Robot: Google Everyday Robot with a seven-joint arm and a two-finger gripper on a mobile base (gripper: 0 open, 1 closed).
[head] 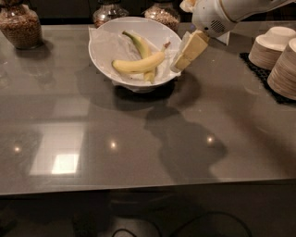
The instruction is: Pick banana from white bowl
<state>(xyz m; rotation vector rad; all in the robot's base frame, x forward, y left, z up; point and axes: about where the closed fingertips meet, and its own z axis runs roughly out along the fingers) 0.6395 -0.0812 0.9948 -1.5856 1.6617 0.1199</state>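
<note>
The white bowl point(106, 55) stands at the back middle of the grey table, lined with crinkled white paper. Two bananas lie in it. The plumper, evenly yellow banana point(138, 64) lies across the front with its brown stem pointing up right. A slimmer banana with a greenish end point(138, 44) lies behind it. My gripper point(184, 59) hangs from the white arm at the upper right, its cream fingers point(193, 48) pointing down-left at the bowl's right rim, close to the banana's stem end and holding nothing.
Stacks of small off-white bowls point(277, 55) sit on a black mat at the right edge. Glass jars point(18, 25) with brown contents stand along the back edge, one at far left and two point(107, 13) behind the bowl. The grey tabletop point(148, 139) stretches toward me.
</note>
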